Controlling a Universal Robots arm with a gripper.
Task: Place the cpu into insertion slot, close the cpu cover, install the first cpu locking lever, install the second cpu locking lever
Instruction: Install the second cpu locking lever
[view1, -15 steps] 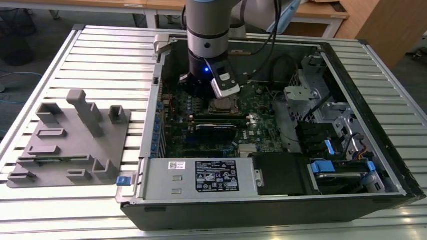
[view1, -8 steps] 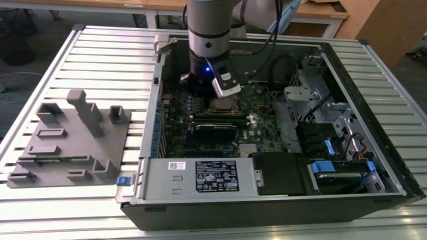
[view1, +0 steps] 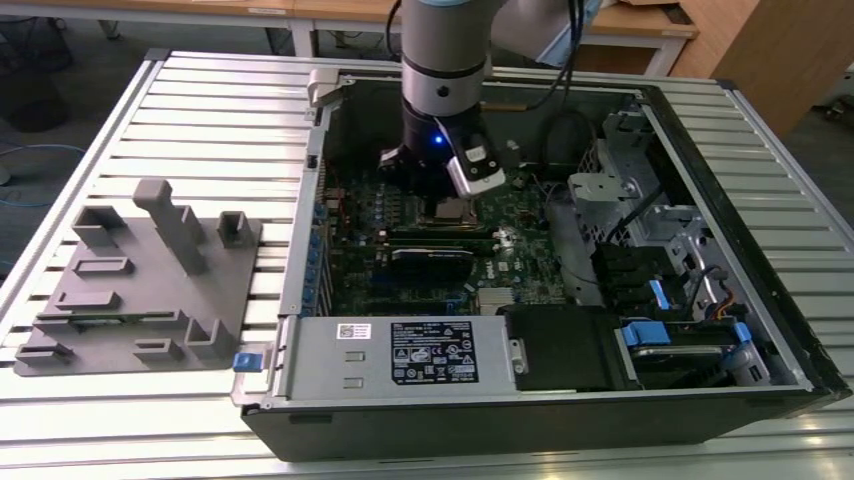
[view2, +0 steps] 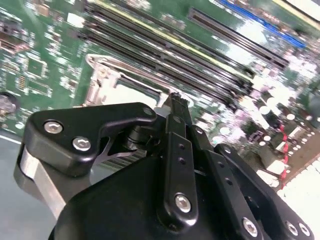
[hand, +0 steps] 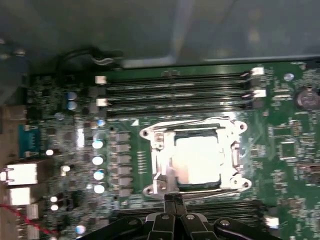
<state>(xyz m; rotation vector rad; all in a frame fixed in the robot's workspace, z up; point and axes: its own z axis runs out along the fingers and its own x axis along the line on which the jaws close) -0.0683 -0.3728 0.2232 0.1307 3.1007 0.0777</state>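
In the first wrist view the cpu (hand: 197, 160) lies flat in the insertion slot (hand: 227, 186), its silvery top glaring. The cpu cover (hand: 161, 155) is down around it as a metal frame. Thin wire levers run along two opposite sides of the socket (hand: 190, 123); whether they are latched I cannot tell. My gripper (hand: 173, 198) hovers just off one edge of the socket, fingers pressed together with nothing between them. The second wrist view shows the same shut gripper (view2: 175, 102) beside the socket's rim (view2: 100, 82). In the exterior view the gripper (view1: 434, 190) stands over the cpu (view1: 453, 209) inside the open case.
Long black memory slots (hand: 175, 92) run beside the socket. The case walls (view1: 314, 200) surround the board, with a silvery plate with a black label at the front and drive bays with blue tabs (view1: 654, 330) on the exterior view's right. A grey fixture plate (view1: 134, 290) lies outside on the slatted table.
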